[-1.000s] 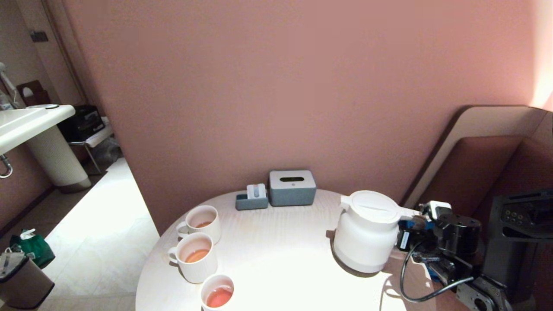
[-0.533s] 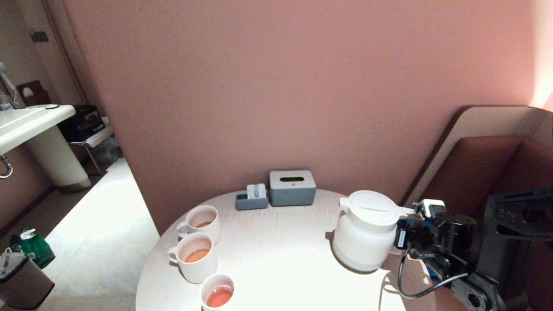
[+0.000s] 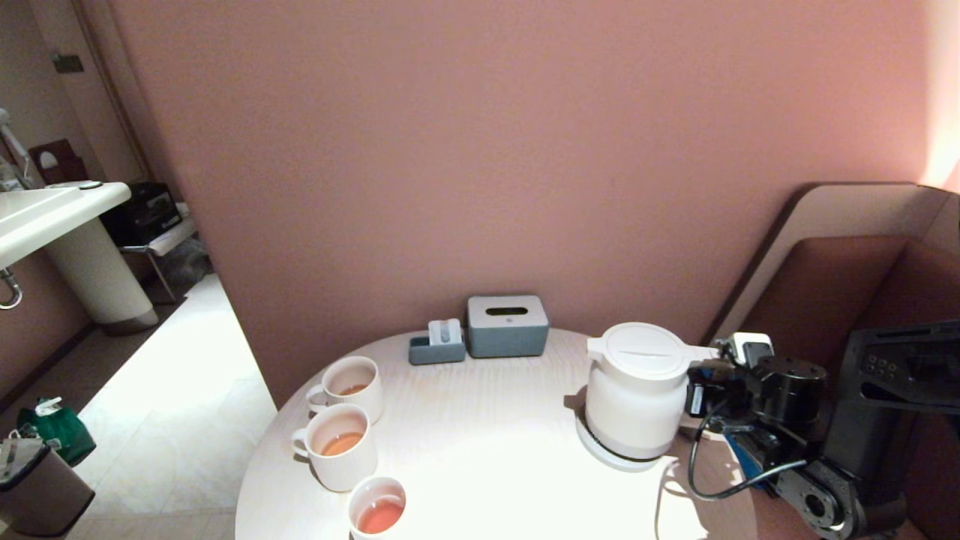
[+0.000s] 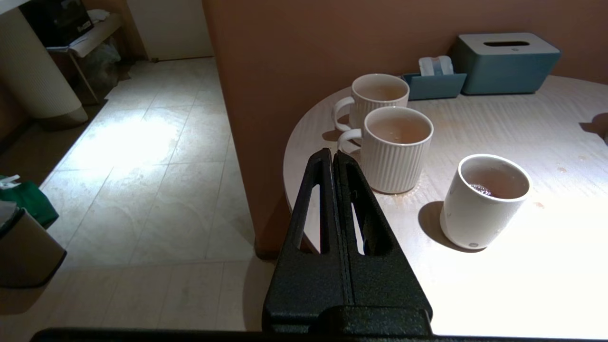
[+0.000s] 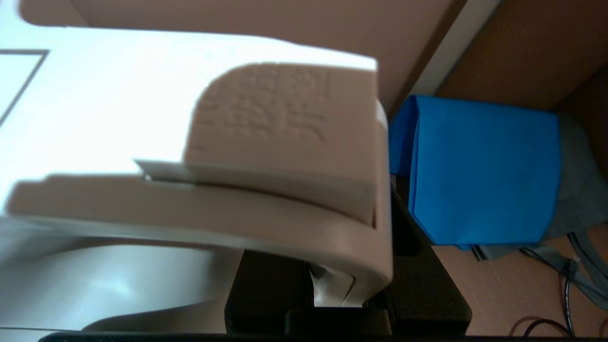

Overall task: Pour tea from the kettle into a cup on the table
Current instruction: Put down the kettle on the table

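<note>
Kettle handle sits clamped between right gripper jaws.

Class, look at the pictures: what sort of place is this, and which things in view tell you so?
Probably a café or tea-room corner, though a lounge is possible. A round pale wood-grain table stands against a pink wall, bearing a blue-grey tissue box and ribbed white mugs. An upholstered brown booth seat stands beside it.

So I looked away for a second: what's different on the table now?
The kettle, gripped at its handle by the right gripper, has risen off its round base, which now shows on the table. The cup, the two mugs and the parked left gripper are unchanged.
</note>
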